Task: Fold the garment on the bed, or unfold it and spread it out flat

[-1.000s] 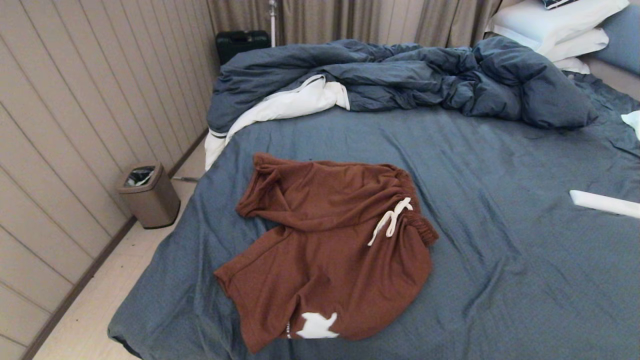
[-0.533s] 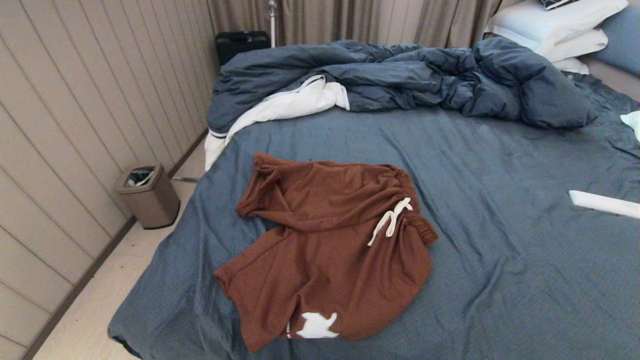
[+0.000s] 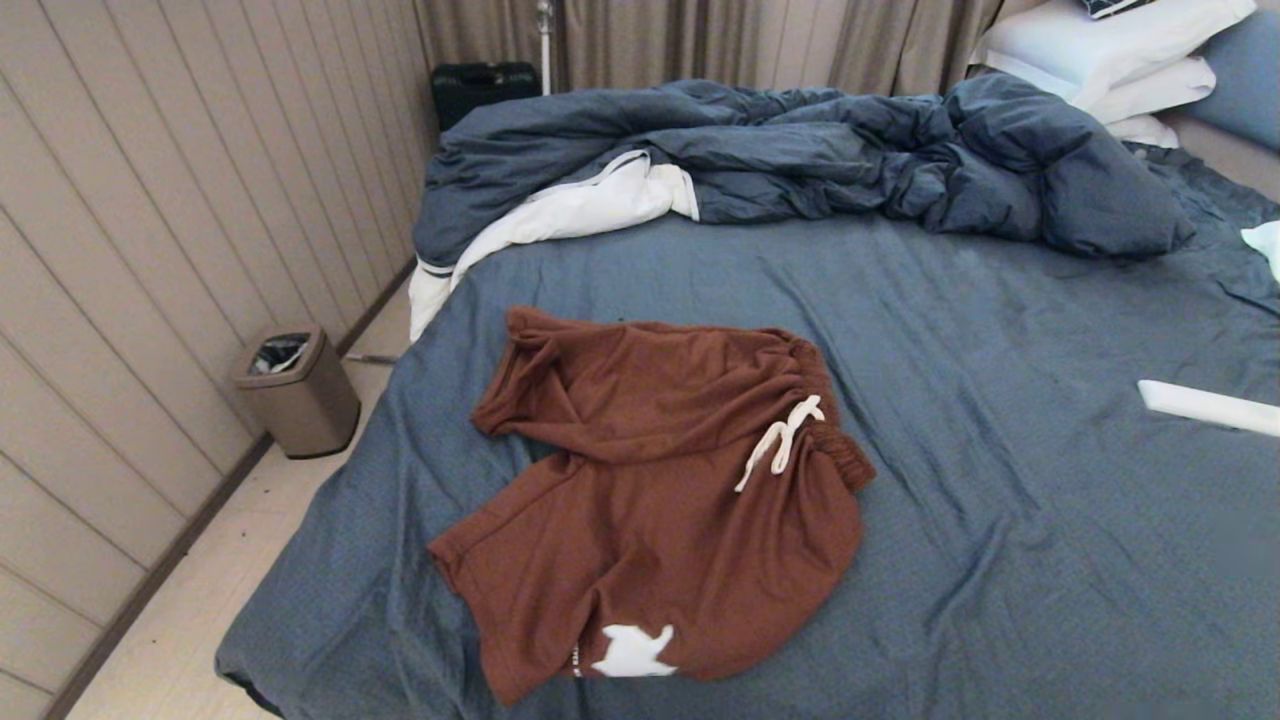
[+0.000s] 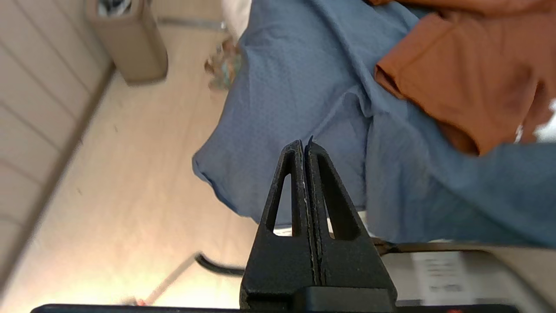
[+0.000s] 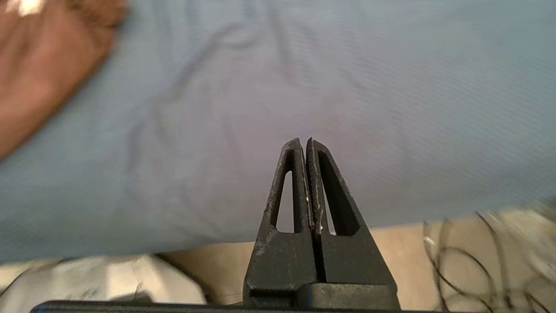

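Observation:
Rust-brown shorts lie crumpled on the slate-blue sheet of the bed, near its front left corner, with the white drawstring on top and a white patch at the near hem. No arm shows in the head view. In the left wrist view my left gripper is shut and empty, held off the bed's near left corner, with a leg of the shorts beyond it. My right gripper is shut and empty at the bed's near edge, the shorts off to one side.
A rumpled dark-blue duvet with white lining fills the far side, white pillows at the far right. A white flat object lies on the sheet at right. A bin stands on the floor by the wall. Cables lie on the floor.

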Robot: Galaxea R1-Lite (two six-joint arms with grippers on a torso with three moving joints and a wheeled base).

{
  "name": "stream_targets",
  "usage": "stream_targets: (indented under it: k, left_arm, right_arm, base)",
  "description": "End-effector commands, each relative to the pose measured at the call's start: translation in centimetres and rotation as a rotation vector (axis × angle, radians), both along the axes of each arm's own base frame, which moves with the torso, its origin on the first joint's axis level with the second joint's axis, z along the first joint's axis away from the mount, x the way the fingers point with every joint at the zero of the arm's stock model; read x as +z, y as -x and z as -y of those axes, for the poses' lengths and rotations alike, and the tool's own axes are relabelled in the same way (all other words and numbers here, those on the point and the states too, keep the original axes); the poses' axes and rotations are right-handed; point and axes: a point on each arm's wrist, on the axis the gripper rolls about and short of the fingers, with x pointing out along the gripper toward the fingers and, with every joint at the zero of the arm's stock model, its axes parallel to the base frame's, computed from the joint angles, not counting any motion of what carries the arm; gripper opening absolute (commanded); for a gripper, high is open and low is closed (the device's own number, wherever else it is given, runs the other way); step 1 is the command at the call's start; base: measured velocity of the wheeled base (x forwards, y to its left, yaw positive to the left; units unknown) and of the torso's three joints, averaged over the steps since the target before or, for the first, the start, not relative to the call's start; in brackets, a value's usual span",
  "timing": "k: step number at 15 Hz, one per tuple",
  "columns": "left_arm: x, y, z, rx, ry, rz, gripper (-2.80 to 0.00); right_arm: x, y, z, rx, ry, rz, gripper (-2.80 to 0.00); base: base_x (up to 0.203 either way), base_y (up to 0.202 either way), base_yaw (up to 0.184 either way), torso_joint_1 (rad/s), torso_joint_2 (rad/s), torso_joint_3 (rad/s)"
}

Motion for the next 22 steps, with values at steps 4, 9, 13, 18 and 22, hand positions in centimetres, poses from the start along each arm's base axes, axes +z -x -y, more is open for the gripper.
stream_targets:
  k: [4, 9, 13, 18, 22]
  left_arm:
    - [-2.8, 0.4, 0.0, -0.006, -0.037, 0.029, -2.8]
    - [-3.1, -0.2, -0.1, 0.075, 0.015, 0.084, -2.8]
    - [-3.2, -0.3, -0.1, 0.082, 0.023, 0.077, -2.8]
    - [-3.0, -0.7, -0.1, 0.075, 0.021, 0.172, -2.8]
    - [-3.5, -1.0, -0.1, 0.059, 0.007, 0.183, -2.8]
  right_arm:
    - [-1.0, 1.2, -0.7, -0.094, 0.003, 0.032, -2.8]
    - [-6.1, 1.1, -0.9, 0.134, 0.087, 0.119, -2.8]
    - [-7.6, -1.1, -0.9, 0.139, 0.158, 0.284, -2.8]
    - [-8.0, -1.3, -1.1, 0.192, 0.005, 0.319, -2.8]
    - [-8.0, -1.4, -1.2, 0.246, 0.103, 0.331, -2.8]
  base:
    - [0.0, 0.0, 0.0, 0.0, 0.0, 0.0]
    - [0.0, 0.0, 0.0, 0.0, 0.0, 0.0]
    - [0.0, 0.0, 0.0, 0.0, 0.0, 0.0]
    - [0.0, 0.0, 0.0, 0.0, 0.0, 0.0]
    - [0.0, 0.0, 0.0, 0.0, 0.0, 0.0]
